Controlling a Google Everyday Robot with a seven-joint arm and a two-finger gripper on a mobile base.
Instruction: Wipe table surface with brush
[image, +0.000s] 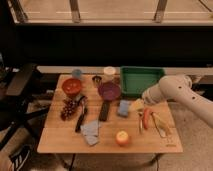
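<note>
The table surface (60, 140) is a light tan wooden top on thin dark legs. The brush (81, 119), a slim black stick, lies left of centre, between the grape bunch (70, 107) and a wider flat black bar (104, 111). My gripper (142, 102) is at the end of the white arm (175, 92) that reaches in from the right. It hangs over the table's right half, just in front of the green tray (141, 80). It is well right of the brush and not touching it.
Also on the table are a red bowl (71, 86), a purple bowl (109, 90), a blue sponge (123, 107), a grey-blue cloth (90, 132), an orange fruit (121, 138), a red vegetable (145, 119) and cups at the back. A dark chair (20, 82) stands at the left.
</note>
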